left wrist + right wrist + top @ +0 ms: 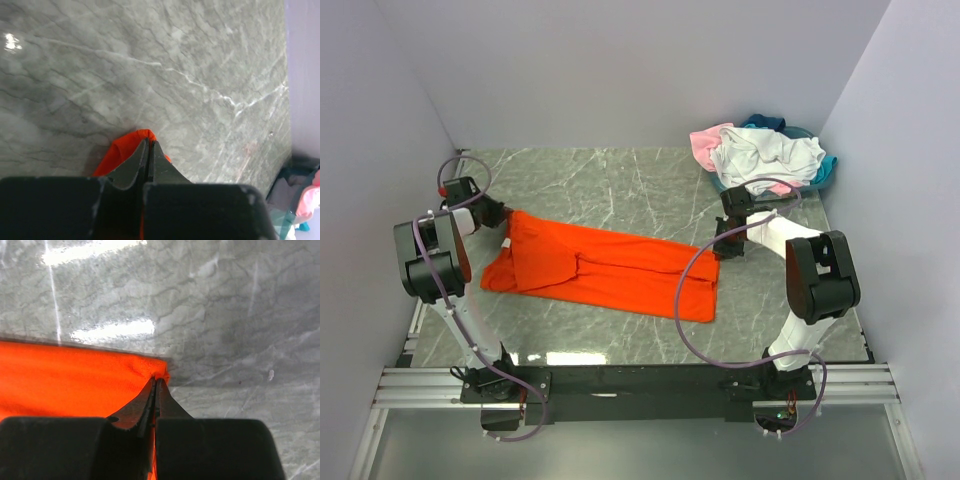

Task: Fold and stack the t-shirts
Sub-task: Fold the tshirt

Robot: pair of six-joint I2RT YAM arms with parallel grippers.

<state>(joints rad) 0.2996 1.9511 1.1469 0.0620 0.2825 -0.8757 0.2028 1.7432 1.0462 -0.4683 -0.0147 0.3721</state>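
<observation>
You are working on a glossy grey table (pixel 620 180) of marble pattern, veined in white, with ceiling light glinting off it in both wrist views. Plain pale walls (pixel 620 60) close it in at the back and on both sides, and a metal rail (pixel 620 385) runs along the near edge, where the two arms are bolted. You have at least five shirts in view. One orange shirt (pixel 610 265) lies stretched from left to right across the middle of the table, with part of its left half doubled over itself. The others sit in a loose heap in a teal basket in the far right corner: a white shirt (pixel 765 155) on top, a pink shirt (pixel 705 140) showing at its left, a dark navy one behind, and a teal shirt (pixel 825 165) peeking out behind and at the right. That heap is well apart from the orange shirt. You have two grippers, both on the orange shirt. Your left gripper (pixel 149 142) is at the shirt's far left corner, its fingers pressed together with a tip of orange cloth pinched between them. Your right gripper (pixel 156 380) is at the far right corner, its fingers likewise closed tight on the cloth's edge, with bare table just beyond it.
</observation>
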